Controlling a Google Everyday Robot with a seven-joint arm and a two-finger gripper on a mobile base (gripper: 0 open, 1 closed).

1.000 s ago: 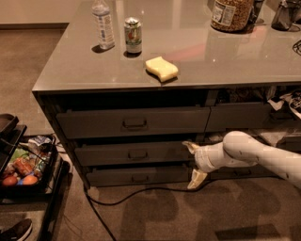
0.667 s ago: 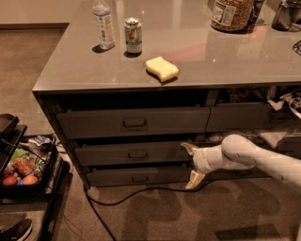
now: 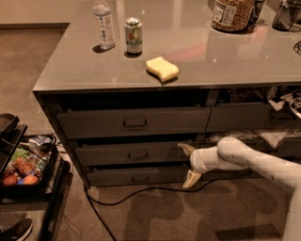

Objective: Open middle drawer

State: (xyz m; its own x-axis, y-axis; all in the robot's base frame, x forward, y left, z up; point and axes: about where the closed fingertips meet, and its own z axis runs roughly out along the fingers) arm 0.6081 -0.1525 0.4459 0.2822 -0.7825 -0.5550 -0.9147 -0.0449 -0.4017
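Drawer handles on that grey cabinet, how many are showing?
5, three stacked: top grey drawer, middle drawer, bottom drawer; two more on the right. White gripper sits right of the middle one; more maybe hidden.

A grey table [image 3: 225, 56] with a smooth, slightly glossy top carries a few things. On its far left stand a clear plastic bottle [image 3: 104, 23] and, just to its right, a drink can [image 3: 133, 35], both upright. A yellow sponge [image 3: 162, 68] lies nearer the front edge, right of the can and apart from it. A large jar [image 3: 230, 14] stands at the far right. Under the top, the hand [image 3: 183, 165] hangs by the right end of the middle drawer [image 3: 136, 154], fingers spread. On the carpeted floor [image 3: 155, 216] lie a black cable [image 3: 141, 190] and, near left, a shoe [image 3: 16, 229].
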